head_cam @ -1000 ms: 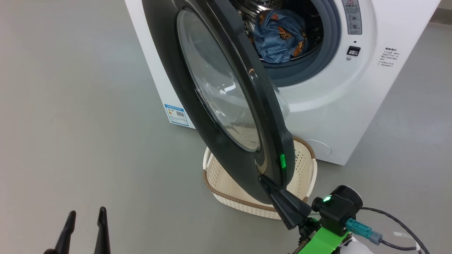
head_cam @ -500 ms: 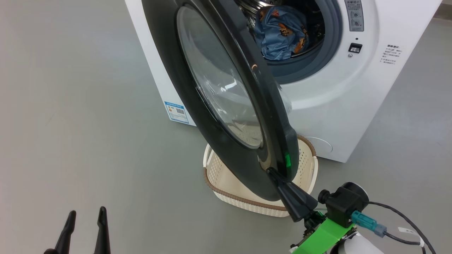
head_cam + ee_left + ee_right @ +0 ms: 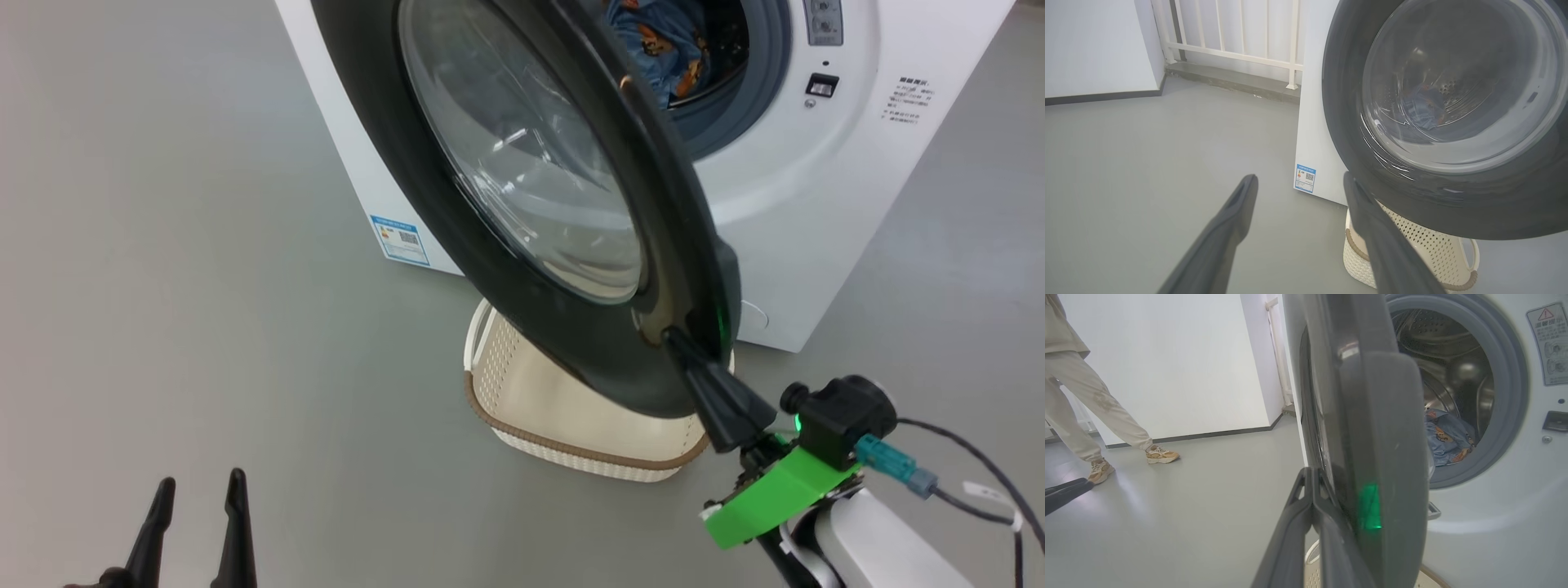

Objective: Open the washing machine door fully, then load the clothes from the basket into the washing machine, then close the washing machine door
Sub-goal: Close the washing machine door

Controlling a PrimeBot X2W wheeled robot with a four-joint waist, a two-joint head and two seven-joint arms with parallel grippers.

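Head view. The door stands partly open, swung out from the washing machine on its left-hand side, its glass window facing the camera. The right fingers are pressed together with nothing between them. Their joined tips meet the door's outer face low down, in the recess just inside the free edge. From there the fingers slope down and to the right, away from the door. The right wrist view shows the same contact: the closed pair lies along the outer face, with the thick door edge, which carries a green reflection, immediately to the right of the tips.

The left fingers are spread wide and hold nothing. They are at the lower left, over bare floor, well apart from the door.

The clothes lie inside the drum, seen past the door's edge. The basket sits on the floor against the machine's front, partly under the door. In the right wrist view a person stands on the floor at the far left.
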